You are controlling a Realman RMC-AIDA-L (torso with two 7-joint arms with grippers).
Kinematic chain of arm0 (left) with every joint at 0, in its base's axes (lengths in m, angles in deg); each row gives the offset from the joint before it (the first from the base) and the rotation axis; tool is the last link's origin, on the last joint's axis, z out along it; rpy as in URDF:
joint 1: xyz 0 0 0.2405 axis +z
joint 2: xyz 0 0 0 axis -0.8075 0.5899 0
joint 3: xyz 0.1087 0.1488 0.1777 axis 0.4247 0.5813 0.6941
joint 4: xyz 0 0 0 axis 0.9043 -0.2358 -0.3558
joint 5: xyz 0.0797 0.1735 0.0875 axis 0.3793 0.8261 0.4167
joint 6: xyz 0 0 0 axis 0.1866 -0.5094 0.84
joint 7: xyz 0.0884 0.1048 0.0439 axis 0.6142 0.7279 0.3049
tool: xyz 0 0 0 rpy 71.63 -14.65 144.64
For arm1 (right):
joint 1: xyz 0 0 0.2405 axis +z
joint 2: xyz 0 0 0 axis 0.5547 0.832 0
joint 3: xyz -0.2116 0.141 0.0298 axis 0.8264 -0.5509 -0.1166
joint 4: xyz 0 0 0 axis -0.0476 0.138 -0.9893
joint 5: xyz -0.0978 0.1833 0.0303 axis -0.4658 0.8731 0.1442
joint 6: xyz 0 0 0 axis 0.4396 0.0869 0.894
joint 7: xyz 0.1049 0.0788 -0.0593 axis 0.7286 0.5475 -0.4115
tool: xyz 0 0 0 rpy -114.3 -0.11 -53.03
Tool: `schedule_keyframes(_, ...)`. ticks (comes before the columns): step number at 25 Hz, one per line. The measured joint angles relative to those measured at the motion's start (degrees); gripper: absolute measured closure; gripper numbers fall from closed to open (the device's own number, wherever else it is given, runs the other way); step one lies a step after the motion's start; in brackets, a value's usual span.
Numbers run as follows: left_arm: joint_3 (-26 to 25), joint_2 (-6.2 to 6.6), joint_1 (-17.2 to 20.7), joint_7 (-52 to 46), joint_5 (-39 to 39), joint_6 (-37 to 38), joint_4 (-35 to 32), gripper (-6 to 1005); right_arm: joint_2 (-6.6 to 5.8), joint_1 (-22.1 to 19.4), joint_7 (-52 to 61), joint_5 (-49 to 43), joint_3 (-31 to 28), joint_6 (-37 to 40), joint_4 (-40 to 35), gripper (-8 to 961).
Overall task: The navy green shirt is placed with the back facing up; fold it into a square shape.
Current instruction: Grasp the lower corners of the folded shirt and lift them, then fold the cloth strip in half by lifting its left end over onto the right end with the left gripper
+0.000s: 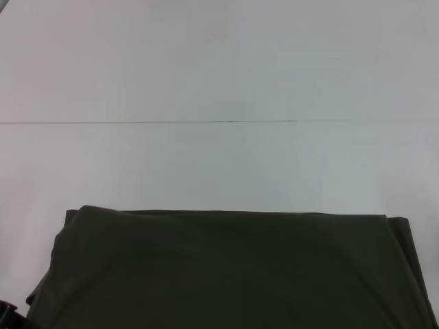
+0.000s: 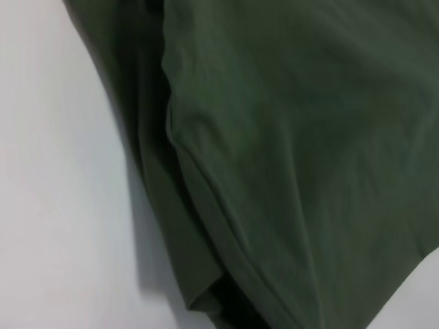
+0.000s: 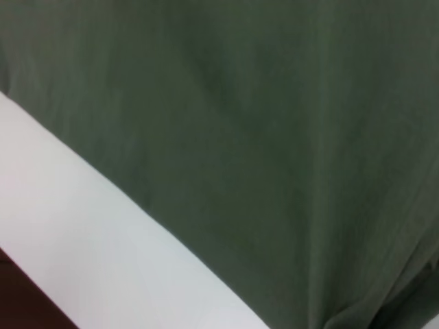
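- Folding seems to be in the middle: the navy green shirt (image 1: 233,271) lies on the white table (image 1: 219,75) at the near edge of the head view, and its far edge is one long straight line, so I judge that one fold is already made.
- Along the shirt's left and right borders a second layer of cloth shows under the top one — this also speaks for a doubled garment.
- In the left wrist view the shirt (image 2: 302,151) shows a hem-like ridge and a lower layer beside it, with a dark gap between the layers near the corner.
- In the right wrist view the shirt (image 3: 260,137) is almost smooth, and its edge runs diagonally over the table (image 3: 89,226).
- Both grippers are closed, the left one most likely grasping the cloth, but I cannot tell if the right one holds any; a small dark part at the lower left corner of the head view is the left gripper's fingers.
- The cloth looks soft, matte and thin, dark olive, with only shallow wrinkles — no lettering is visible.
- The next move, in my judgement, calls for taking both layers together at a side border and bringing it across evenly, so the outline becomes square.
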Motion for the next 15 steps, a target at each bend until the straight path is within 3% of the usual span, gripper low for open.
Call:
schedule_keyframes(14, -2.3, 0.06, 0.2, 0.1, 0.3, -1.8, -0.5, 984, 0.43, -0.4, -1.0, 0.0, -0.8, 2.4, -4.1, 932)
schedule_keyframes(15, -2.3, 0.06, 0.3, 0.1, 0.3, -1.9, -0.5, 984, 0.47, -0.5, -1.1, 0.0, -0.8, 2.8, -4.7, 891)
